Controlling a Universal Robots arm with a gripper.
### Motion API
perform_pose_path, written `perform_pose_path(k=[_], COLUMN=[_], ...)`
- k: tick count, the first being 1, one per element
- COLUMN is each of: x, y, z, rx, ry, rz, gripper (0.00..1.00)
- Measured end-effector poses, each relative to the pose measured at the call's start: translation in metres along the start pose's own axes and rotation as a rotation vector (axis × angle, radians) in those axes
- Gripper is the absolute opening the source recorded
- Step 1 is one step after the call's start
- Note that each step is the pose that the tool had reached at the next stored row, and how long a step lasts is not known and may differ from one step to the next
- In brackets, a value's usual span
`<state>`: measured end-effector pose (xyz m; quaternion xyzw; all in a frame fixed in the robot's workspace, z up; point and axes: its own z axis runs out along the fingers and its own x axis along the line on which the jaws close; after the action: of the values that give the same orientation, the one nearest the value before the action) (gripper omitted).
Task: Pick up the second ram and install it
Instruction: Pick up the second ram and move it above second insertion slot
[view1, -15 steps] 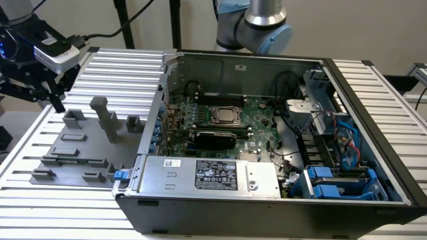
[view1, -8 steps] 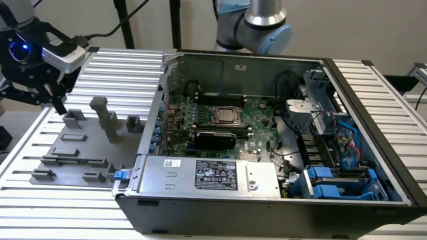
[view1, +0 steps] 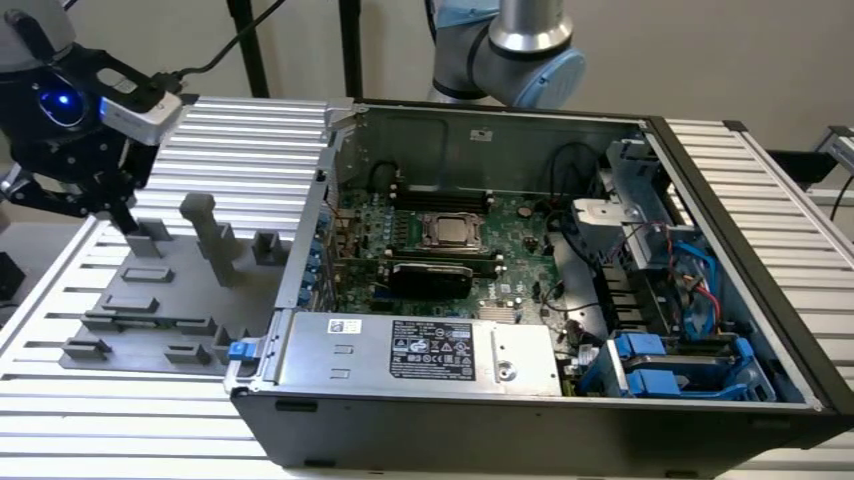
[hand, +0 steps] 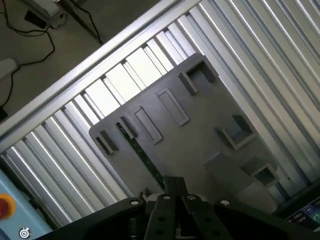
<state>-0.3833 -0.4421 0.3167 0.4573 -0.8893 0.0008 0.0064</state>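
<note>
I see my hand closed and empty over the gray fixture; the second ram lies in that fixture.

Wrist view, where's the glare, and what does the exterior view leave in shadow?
Wrist view: strong glare on the ribbed table slats beyond the gray fixture plate, which is evenly lit. Exterior view: the slats gleam mildly, while the computer case interior sits darker between its walls.
</note>
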Motion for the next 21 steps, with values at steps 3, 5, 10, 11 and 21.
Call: perform_pose_path(k=[3,5,10,11,21], x=[0.0,0.0,0.0,0.0,0.0], y=[0.0,0.0,0.0,0.0,0.0], z=[0.0025,0.004,0.0075,0.0081,0.0134], rx=[0.0007,0.0011,0.0022,0.0024,0.0046], ry=[0.0002,0.0004,0.0008,0.0009,0.0018], rz=[-0.056,-0.092,-0.183,-0.201,-0.383], gripper=[0.11,0.11,0.11,0.11,0.11])
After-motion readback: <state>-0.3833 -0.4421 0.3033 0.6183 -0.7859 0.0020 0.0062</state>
